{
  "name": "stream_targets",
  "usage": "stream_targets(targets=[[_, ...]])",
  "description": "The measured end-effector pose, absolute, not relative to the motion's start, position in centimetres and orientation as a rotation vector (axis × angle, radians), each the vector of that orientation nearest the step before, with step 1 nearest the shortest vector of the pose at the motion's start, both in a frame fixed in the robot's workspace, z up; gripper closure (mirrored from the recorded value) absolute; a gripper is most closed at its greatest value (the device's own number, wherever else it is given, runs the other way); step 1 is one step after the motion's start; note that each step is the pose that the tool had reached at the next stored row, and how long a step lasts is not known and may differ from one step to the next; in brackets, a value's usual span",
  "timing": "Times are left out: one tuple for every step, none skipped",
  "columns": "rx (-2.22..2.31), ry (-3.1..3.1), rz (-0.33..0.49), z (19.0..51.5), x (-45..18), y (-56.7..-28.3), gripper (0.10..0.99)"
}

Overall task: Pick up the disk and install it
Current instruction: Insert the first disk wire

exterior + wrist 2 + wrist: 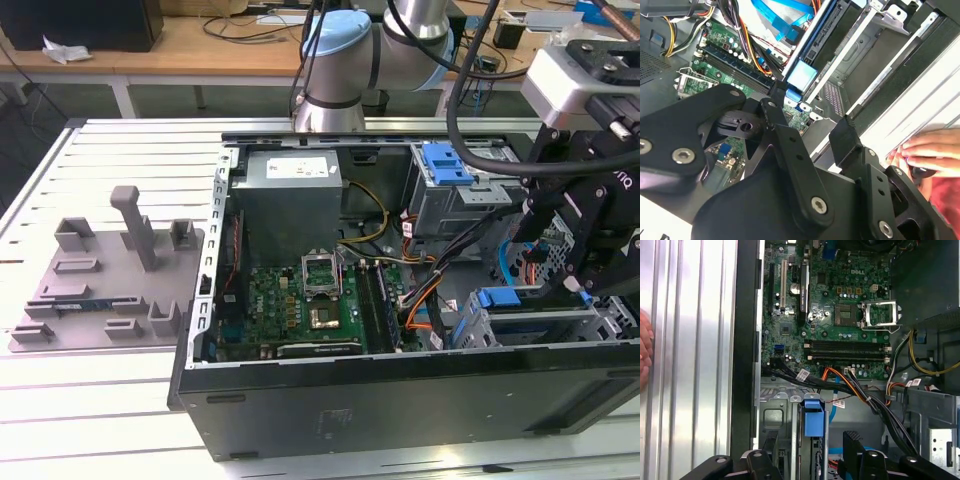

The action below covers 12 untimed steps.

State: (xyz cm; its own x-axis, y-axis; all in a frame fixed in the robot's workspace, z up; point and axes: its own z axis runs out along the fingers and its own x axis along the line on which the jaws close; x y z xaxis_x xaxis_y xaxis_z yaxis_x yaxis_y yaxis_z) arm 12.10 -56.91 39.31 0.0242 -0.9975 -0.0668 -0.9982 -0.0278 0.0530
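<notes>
Ribbed aluminium slats form the desk (100, 400), which carries an open black computer case (400, 410) and, at the exterior view's left, a grey fixture plate (100, 290) with upright posts. Behind it stands a wooden desk (200, 45) strewn with cables, and the robot arm (340, 50) rises from the far edge of the slats.

The exterior view takes in the whole case: a green motherboard (300, 300), a grey drive cage (470, 205) with a blue bracket (447, 163) on top, and a second cage (540, 325) near the exterior view's right.

The disk (497, 297) stands on edge in a slot of that second cage, with its blue carrier tab uppermost. In the first wrist view the gripper (812, 442) hangs just over this tab, its black jaws spread with one on either side of it. Orange and black cables (850, 385) cross between the tab and the motherboard.

Both wrist views bring in a person's hand (927, 150) lying on the slats beside the case wall.

The disk's flat faces are hidden inside the cage, and the hand is cut off at the frame edge. I cannot tell whether either jaw touches the carrier.
</notes>
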Motion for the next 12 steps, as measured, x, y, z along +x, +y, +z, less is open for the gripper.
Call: stream_targets(targets=[[-2.242, 2.184, 0.133, 39.3, 12.1, -56.9, 0.463], [-2.242, 2.184, 0.133, 39.3, 12.1, -56.9, 0.463], [-2.242, 2.184, 0.133, 39.3, 12.1, -56.9, 0.463], [-2.25, 2.193, 0.117, 39.3, 12.2, -56.4, 0.463], [-2.259, 2.202, 0.101, 39.3, 12.3, -55.9, 0.463], [-2.265, 2.21, 0.09, 39.3, 12.4, -55.6, 0.463], [-2.275, 2.221, 0.07, 39.3, 12.5, -55.0, 0.463], [-2.282, 2.228, 0.058, 39.3, 12.5, -54.7, 0.463], [-2.288, 2.235, 0.046, 39.3, 12.6, -54.5, 0.463], [-2.296, 2.243, 0.033, 39.3, 12.7, -54.2, 0.463], [-2.3, 2.248, 0.024, 39.3, 12.8, -54.0, 0.463], [-2.306, 2.255, 0.013, 39.3, 12.9, -53.7, 0.463]])
